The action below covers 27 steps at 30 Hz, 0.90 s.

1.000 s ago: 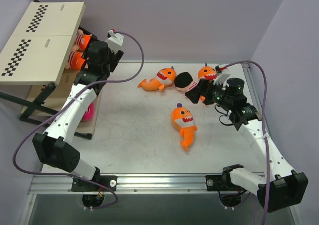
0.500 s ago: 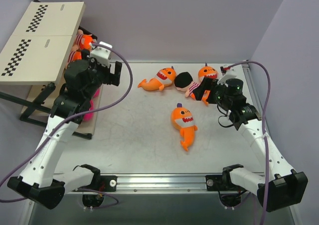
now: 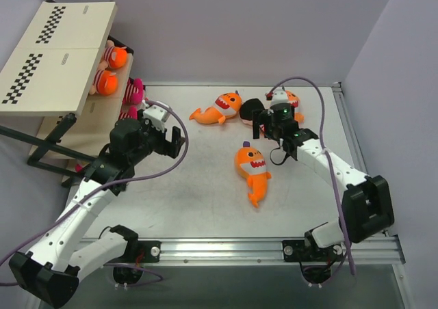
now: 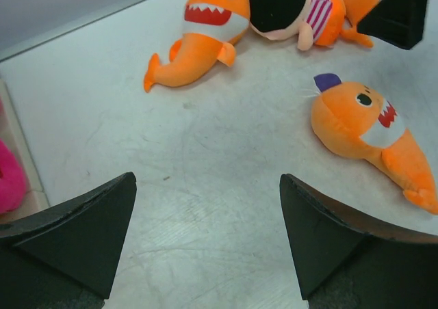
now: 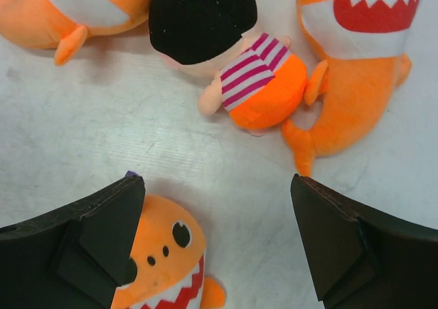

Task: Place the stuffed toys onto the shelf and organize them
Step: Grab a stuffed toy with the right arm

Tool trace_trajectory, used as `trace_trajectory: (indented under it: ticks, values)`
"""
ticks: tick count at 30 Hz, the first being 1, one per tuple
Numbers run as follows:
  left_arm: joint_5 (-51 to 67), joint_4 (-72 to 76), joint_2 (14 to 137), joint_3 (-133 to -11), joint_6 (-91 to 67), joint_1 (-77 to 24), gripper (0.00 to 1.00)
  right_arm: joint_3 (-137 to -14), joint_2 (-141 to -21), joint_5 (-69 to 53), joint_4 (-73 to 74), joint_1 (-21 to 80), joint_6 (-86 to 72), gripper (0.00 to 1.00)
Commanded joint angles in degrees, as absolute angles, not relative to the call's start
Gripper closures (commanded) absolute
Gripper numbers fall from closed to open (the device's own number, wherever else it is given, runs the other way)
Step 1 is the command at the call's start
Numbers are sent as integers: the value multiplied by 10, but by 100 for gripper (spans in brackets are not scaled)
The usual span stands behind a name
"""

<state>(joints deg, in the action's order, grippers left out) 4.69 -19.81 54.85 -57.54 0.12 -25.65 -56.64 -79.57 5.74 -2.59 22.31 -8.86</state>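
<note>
Beige shelf (image 3: 68, 39) top: label (image 3: 63, 60) too sm. to read.

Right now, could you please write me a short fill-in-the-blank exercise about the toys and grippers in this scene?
1. The table holds ___ orange sharks.
2. The doll lying between two sharks has a ___ head.
3. The left gripper and right gripper are both ___, holding nothing.
4. The shelf stands on the robot's ___ side.

Missing words: three; black; open; left.
</note>
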Motion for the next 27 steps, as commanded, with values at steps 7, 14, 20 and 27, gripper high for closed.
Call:
trace_trajectory:
  ticks: [7, 14, 20, 27]
  values:
    - [17, -128, 542, -505, -14, -279, 6, -678, -975, 195, -130, 272, 103, 8]
    - [-42, -136, 544, -493, 21, -299, 6, -761, -1091, 232, -140, 303, 180, 7]
    - [-47, -135, 544, -489, 25, -301, 6, -826, -1184, 295, -132, 319, 229, 7]
    - [-68, -140, 547, -485, 41, -307, 6, -873, -1276, 360, -135, 323, 277, 12]
